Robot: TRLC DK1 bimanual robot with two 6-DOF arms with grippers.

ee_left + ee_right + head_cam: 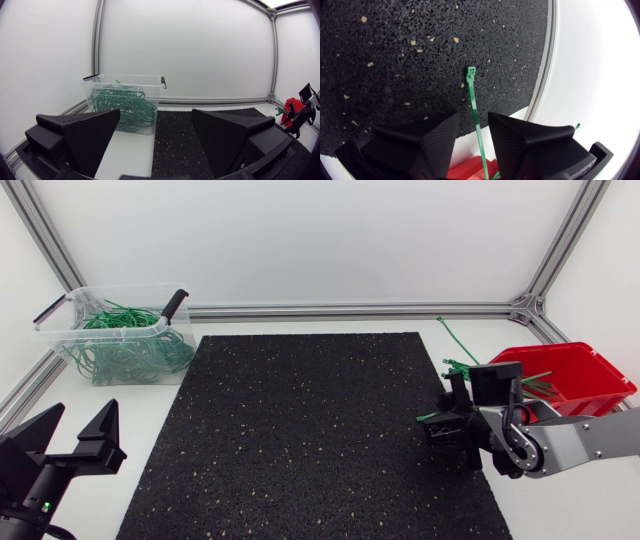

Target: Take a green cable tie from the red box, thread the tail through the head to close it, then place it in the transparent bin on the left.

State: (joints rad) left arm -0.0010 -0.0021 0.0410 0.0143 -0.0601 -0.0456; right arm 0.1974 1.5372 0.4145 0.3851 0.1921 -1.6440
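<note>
Fetch step: thin green plastic cable tie [472,95] projects from matte black right gripper [474,118], clamping unclear; threading next likely needs the spread-wide, empty left gripper [156,116].

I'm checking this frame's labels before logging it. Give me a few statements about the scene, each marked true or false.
1. The transparent bin already holds green cable ties. True.
2. The left end effector is shut on a cable tie. False: it is open with nothing in it.
3. A green cable tie sticks out ahead of the right end effector, over the black mat. True.
4. That tie is already closed into a loop. False: its visible length is straight, and nothing passes through its head.
5. The red box stands on the black mat. False: it stands on the white table, beside the mat's right edge.
</note>
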